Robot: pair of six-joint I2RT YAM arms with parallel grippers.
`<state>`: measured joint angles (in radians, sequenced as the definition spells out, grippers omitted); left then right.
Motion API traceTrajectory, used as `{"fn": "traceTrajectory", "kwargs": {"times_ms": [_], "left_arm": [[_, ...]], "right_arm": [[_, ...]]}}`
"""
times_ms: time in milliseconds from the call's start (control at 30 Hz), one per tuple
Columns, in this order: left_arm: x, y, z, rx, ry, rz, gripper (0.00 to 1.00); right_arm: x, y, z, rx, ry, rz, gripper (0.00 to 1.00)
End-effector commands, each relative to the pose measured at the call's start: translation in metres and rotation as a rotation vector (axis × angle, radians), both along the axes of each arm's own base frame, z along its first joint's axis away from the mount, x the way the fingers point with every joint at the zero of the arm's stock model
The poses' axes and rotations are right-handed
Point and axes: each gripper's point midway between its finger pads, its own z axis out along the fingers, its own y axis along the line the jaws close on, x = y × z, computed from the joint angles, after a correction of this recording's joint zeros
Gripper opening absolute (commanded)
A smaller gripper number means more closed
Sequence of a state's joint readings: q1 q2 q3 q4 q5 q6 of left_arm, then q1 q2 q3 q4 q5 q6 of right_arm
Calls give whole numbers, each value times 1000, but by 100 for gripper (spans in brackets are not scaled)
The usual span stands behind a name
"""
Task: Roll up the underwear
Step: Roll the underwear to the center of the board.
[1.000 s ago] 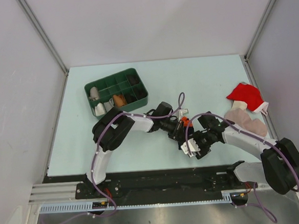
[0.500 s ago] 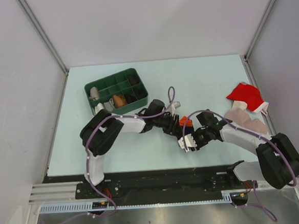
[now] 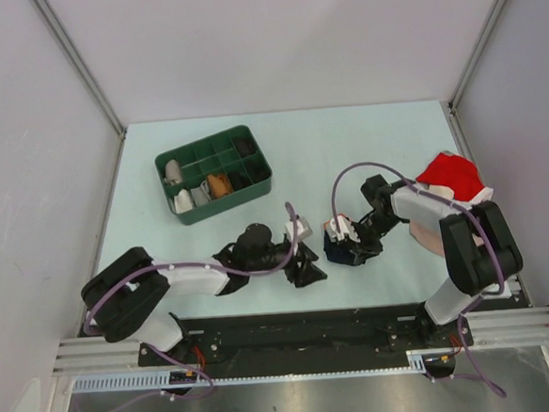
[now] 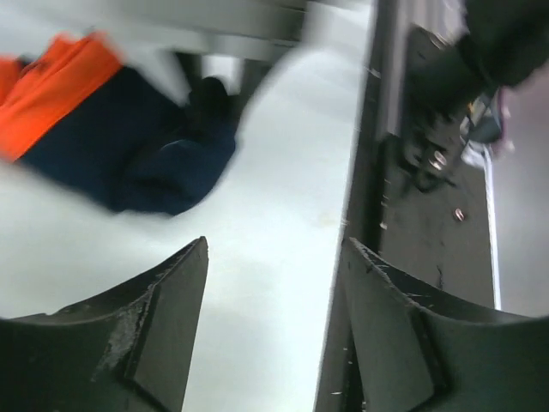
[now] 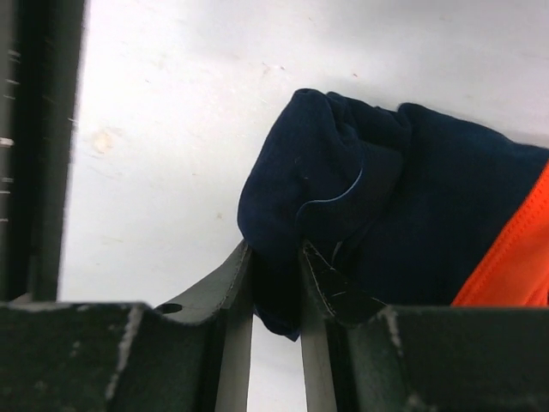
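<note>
The underwear [image 3: 337,252] is a bunched navy bundle with orange trim lying near the middle front of the table. In the right wrist view its navy folds [image 5: 386,189] fill the upper right. My right gripper [image 3: 346,241] [image 5: 274,253] is shut on a thick fold at the bundle's edge. Just left of the bundle, near the table's front edge, my left gripper [image 3: 309,271] [image 4: 274,245] is open, with only bare table between its fingers. The left wrist view shows the underwear [image 4: 129,146] blurred at the upper left, apart from the fingers.
A green compartment tray [image 3: 199,143] with small items stands at the back left. A red cloth [image 3: 451,177] lies at the right edge, with a beige-pink cloth [image 3: 426,242] partly under my right arm. The black base rail [image 3: 292,323] runs along the table's near edge.
My left gripper has let go of the underwear, opened and moved up. My right gripper has closed on the underwear, and its arm has shifted towards the back and slightly left.
</note>
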<state>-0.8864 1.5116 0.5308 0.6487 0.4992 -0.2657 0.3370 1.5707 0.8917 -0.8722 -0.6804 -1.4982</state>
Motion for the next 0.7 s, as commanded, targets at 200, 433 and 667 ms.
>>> {"fn": "traceTrajectory", "kwargs": {"times_ms": [200, 433, 667], "left_arm": [[-16, -31, -3, 139, -523, -208, 75], [-14, -57, -16, 234, -600, -301, 76], [-17, -78, -28, 284, -607, -381, 71]], "right_arm": [[-52, -4, 17, 27, 477, -12, 20], [-54, -8, 12, 11, 510, -16, 21], [-50, -7, 9, 19, 511, -31, 21]]}}
